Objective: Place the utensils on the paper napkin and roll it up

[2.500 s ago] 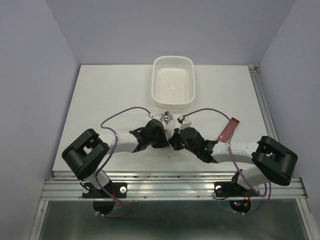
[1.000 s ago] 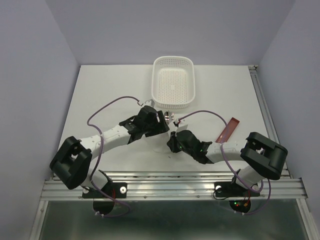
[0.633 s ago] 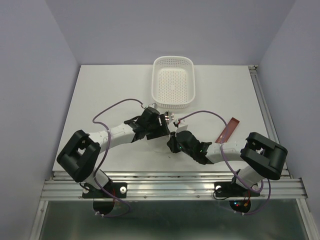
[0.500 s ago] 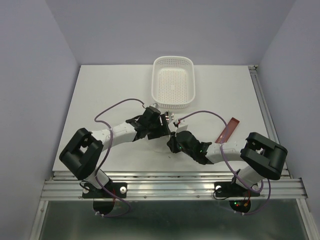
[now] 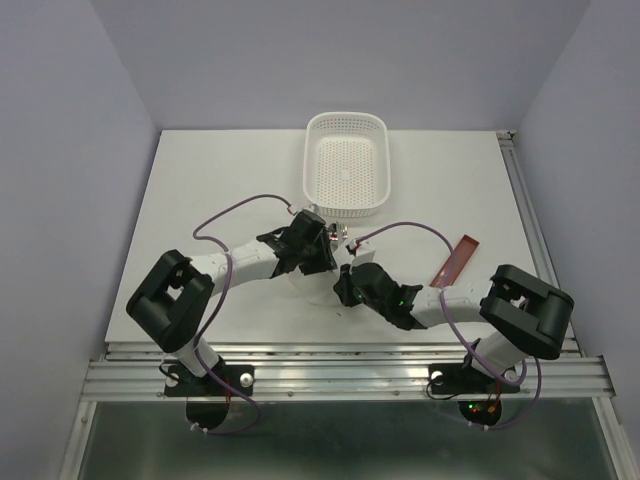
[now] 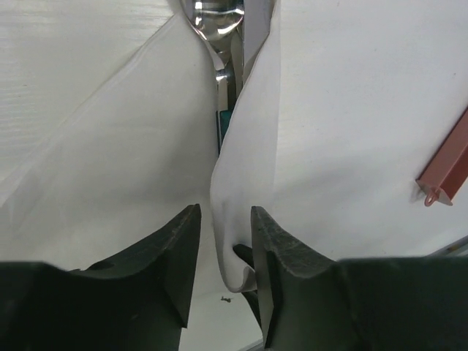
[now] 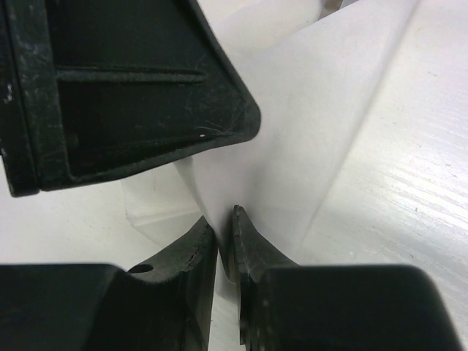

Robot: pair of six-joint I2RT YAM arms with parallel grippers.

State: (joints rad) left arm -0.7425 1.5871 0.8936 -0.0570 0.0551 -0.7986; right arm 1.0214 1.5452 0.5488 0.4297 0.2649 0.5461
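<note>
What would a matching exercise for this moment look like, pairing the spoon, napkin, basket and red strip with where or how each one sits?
Things:
1. spoon
2. paper napkin
3. white basket
4. red strip

States:
A. empty, at the far side of the table
B. handle hidden behind a raised fold
C. lying flat near the table's right edge
D. edge pinched in the right gripper

Pairs: 1-B; 2-D; 3-A; 4-C

No text, label, brand, number or sign can be read in any of the views.
</note>
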